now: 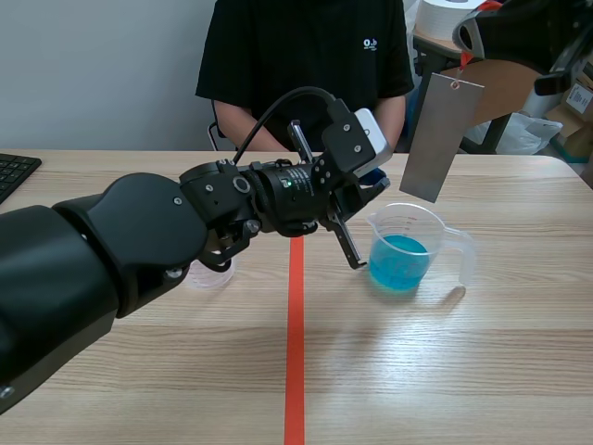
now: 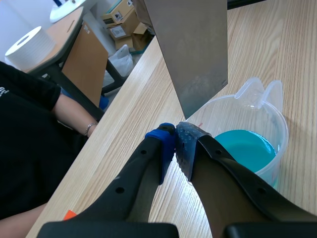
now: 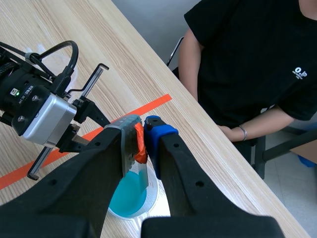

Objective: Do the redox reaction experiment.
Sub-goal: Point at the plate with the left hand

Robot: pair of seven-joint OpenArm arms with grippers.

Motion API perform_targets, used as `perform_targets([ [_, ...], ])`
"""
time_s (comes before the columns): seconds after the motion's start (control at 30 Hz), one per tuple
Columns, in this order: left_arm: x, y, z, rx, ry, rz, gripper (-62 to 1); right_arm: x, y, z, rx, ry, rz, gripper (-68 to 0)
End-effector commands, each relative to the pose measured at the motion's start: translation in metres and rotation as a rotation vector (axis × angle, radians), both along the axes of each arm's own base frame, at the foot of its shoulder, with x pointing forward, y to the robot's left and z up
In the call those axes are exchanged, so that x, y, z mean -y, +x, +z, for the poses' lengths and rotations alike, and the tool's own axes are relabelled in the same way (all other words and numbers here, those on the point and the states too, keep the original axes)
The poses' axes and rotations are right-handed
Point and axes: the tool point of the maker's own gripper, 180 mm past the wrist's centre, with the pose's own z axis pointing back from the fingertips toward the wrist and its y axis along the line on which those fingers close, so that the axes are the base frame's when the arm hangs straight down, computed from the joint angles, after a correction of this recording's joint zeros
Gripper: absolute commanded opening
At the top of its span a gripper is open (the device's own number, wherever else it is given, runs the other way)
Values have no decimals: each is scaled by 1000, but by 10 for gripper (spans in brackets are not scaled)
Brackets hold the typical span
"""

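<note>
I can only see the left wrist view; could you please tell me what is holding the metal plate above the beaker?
Observer: The right gripper is holding it, shut on an orange tab at the top edge of the plate.
Operator: Thank you. Is the plate in the liquid yet?
Observer: No. In the scene view its lower corner hangs at about the height of the beaker rim, clear of the blue liquid.
Operator: Is there anything else on the table?
Observer: Yes, a clear container, partly hidden behind the left arm.
</note>
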Motion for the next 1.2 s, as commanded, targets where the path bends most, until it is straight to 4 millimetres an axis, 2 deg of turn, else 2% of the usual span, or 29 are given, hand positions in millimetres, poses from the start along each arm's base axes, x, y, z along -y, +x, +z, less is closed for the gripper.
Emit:
perform_targets([
  [0.0,-3,4,15,42,-32,-10,-562,1,1,11,32,12,4,-660],
  [0.23,-47,-7,11,40,-17,24,-562,0,0,10,34,9,14,-660],
  [0.37,-81,-24,8,27,-5,44,-562,0,0,10,34,8,14,-660],
  [0.5,-126,-42,10,1,-1,105,-562,1,0,10,34,8,14,-660],
  [0.77,-215,-88,10,-71,21,275,-562,1,1,10,35,2,11,-660],
  [1.0,-282,-132,-17,-203,48,491,-562,2,2,9,34,13,8,-660],
  [1.17,-315,-171,-31,-272,39,613,-562,6,2,0,25,13,-2,-660],
])
